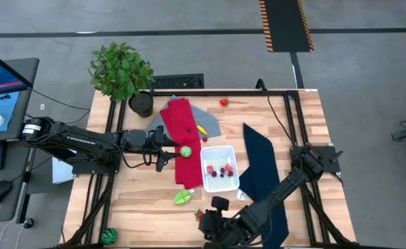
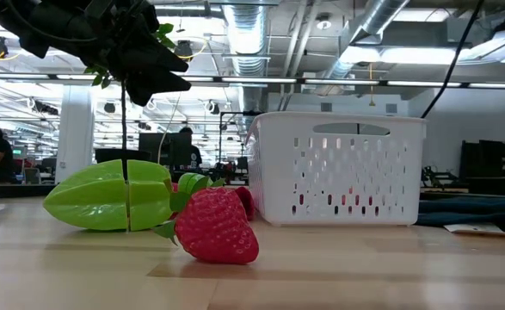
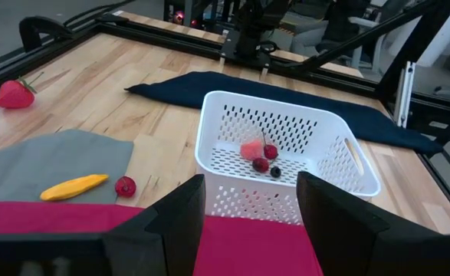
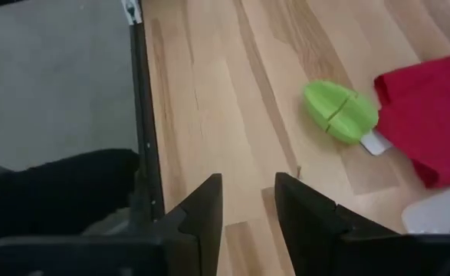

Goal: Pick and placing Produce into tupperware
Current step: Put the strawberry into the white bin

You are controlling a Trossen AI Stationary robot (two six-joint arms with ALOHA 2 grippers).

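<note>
Up close on the wood: a red strawberry (image 2: 216,226) near a green starfruit (image 2: 106,198). Both not yet in the white tub (image 1: 219,168). Well above that corner, the right gripper (image 4: 247,192), fingers a little apart and holding nothing, likely there to grab one of them. Over the red cloth (image 1: 180,131), the left gripper (image 3: 249,192), fingers half open, empty too, pointing at the tub. Just beside it, a green ball (image 1: 186,151). Already in the tub: a few red and pink bits (image 3: 259,153).
</note>
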